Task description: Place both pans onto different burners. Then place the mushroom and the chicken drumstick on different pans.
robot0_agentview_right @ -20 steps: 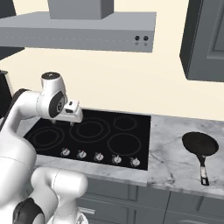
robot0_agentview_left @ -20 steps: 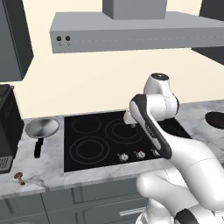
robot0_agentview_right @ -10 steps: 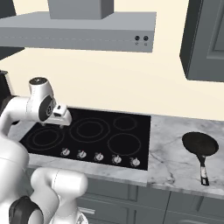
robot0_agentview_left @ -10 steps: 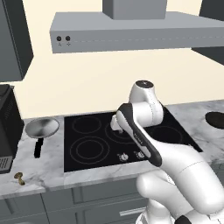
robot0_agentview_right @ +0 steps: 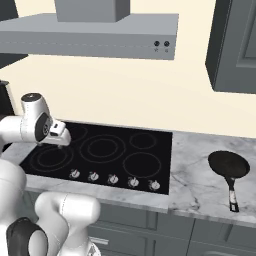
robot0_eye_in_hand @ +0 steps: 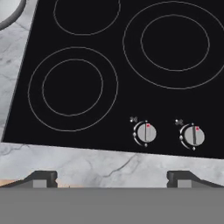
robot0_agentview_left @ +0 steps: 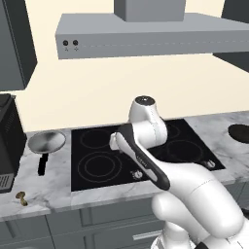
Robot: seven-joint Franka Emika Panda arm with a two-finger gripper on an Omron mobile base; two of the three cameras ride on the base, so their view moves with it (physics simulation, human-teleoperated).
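unlettered knobs (robot0_eye_in_hand: 146,132); red marks on top

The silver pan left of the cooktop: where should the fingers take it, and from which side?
Probably by the black stick handle of the silver pan, coming down from above. The handle lies flat on the counter, pointing toward the front edge, narrow enough to span, while the round bowl is wide. The gripper is open.
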